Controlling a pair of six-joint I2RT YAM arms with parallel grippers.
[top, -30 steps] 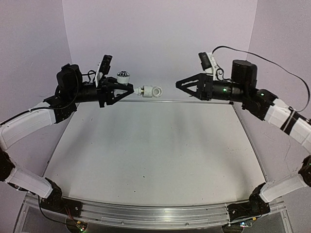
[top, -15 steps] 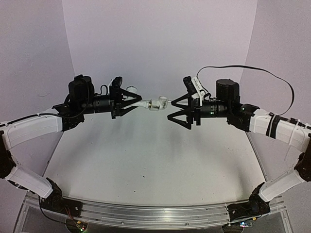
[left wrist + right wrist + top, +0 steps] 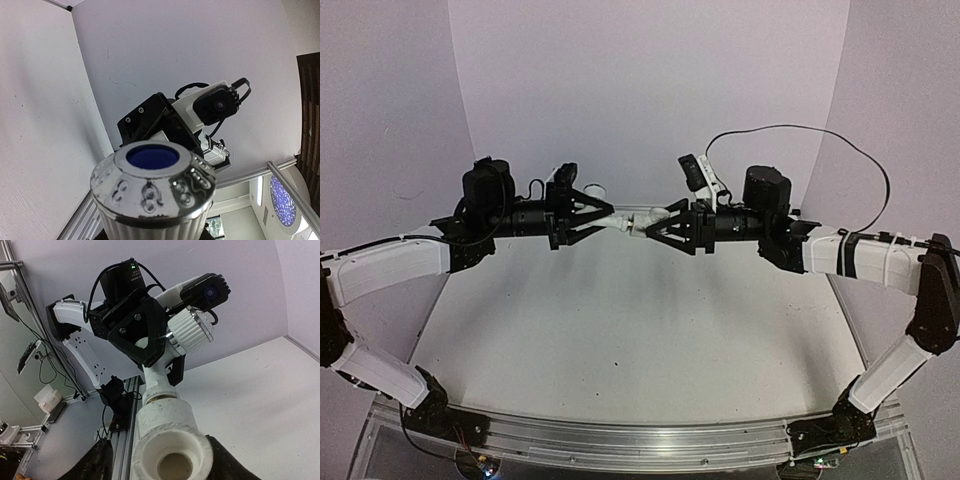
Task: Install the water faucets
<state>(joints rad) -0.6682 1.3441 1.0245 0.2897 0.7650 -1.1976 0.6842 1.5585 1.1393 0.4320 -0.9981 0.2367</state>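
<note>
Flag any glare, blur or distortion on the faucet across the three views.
Top external: even, soft light, faucet small and slightly blurred, no harsh shadows on the table. Left wrist: chrome cap fills the bottom edge, speckled with mirror reflections; wall corner bows from the wide lens. Right wrist: white faucet end sits very close, slightly soft; background sharper.
</note>
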